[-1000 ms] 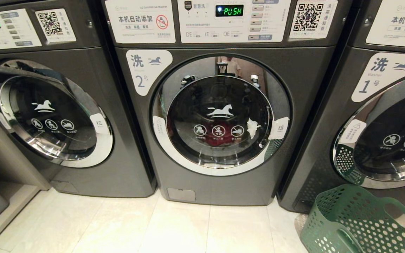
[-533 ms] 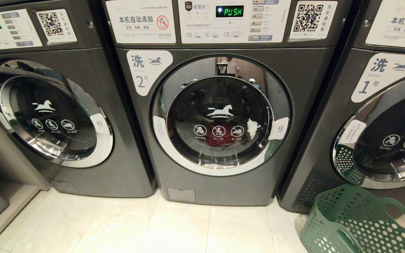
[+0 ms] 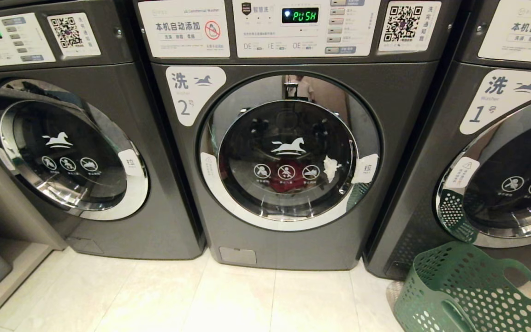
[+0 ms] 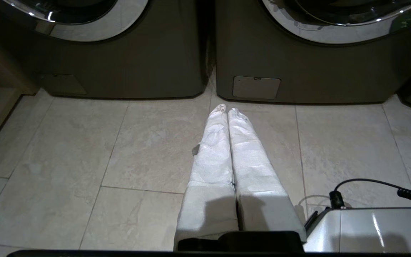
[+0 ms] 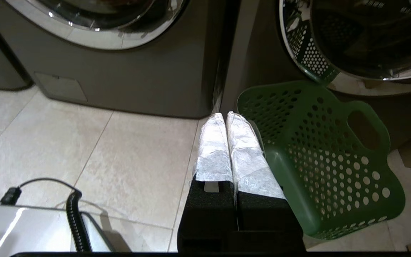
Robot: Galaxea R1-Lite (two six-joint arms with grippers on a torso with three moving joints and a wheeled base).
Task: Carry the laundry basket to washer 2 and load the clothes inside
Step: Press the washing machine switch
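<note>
A: What is seen from the head?
B: The dark grey front-load washer labelled 2 (image 3: 288, 152) is centred, its round chrome-rimmed glass door shut; the dark green perforated plastic laundry basket (image 3: 473, 295) is set on the pale tiled floor (image 3: 201, 299) at five o'clock.

A: And at the left wrist?
B: The left hand (image 4: 227, 110) is pressed closed, nothing held, above the tiles.

A: The right wrist?
B: The right hand (image 5: 226, 116) is likewise closed and empty, the basket just beside it at three o'clock.

left gripper (image 4: 227, 110), right gripper (image 5: 226, 115): 2 white-wrapped fingers each, black mounts; glossy grey base, coiled black cable (image 5: 77, 221).
</note>
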